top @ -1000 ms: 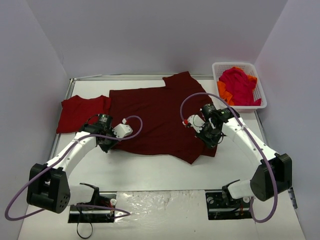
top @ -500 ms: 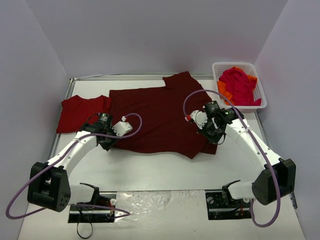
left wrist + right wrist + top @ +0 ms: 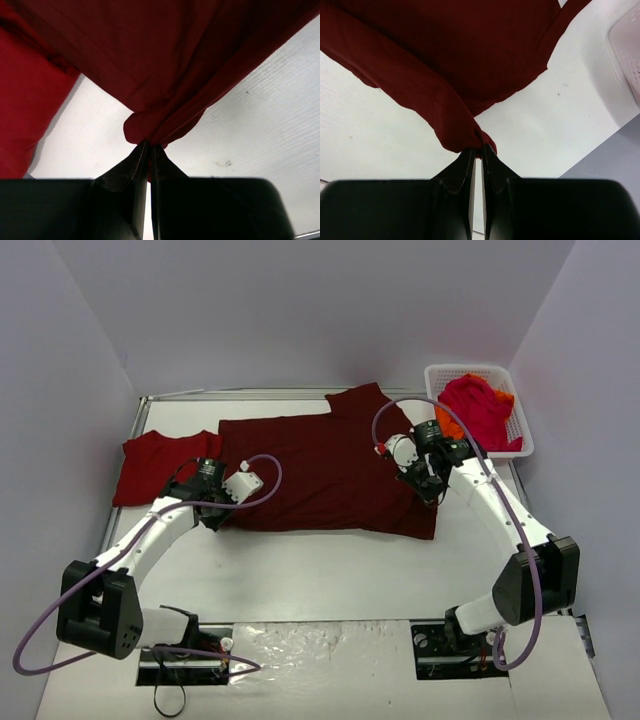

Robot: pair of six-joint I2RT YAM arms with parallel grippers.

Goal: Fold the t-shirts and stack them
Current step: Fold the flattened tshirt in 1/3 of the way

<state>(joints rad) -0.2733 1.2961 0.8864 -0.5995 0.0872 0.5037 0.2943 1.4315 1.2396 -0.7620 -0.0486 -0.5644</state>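
A large dark maroon t-shirt (image 3: pixel 320 465) lies spread across the middle of the table, its near part doubled over into a straight edge. My left gripper (image 3: pixel 213 518) is shut on the shirt's near left corner; in the left wrist view a bunch of maroon cloth (image 3: pixel 165 60) runs into the closed tips (image 3: pixel 149 146). My right gripper (image 3: pixel 430 495) is shut on the near right corner, where the cloth (image 3: pixel 445 50) gathers at the tips (image 3: pixel 479 148). A brighter red t-shirt (image 3: pixel 160 465) lies folded flat at the left, beside the maroon one.
A white lattice basket (image 3: pixel 478 370) stands at the back right, holding crimson (image 3: pixel 480 410) and orange (image 3: pixel 445 425) shirts; its corner (image 3: pixel 627 50) shows in the right wrist view. Bare white table (image 3: pixel 330 570) runs along the near side.
Both grippers have moved away from the near edge with the maroon shirt's corners. The ragged near flap at the right has been drawn up, leaving a straight near edge.
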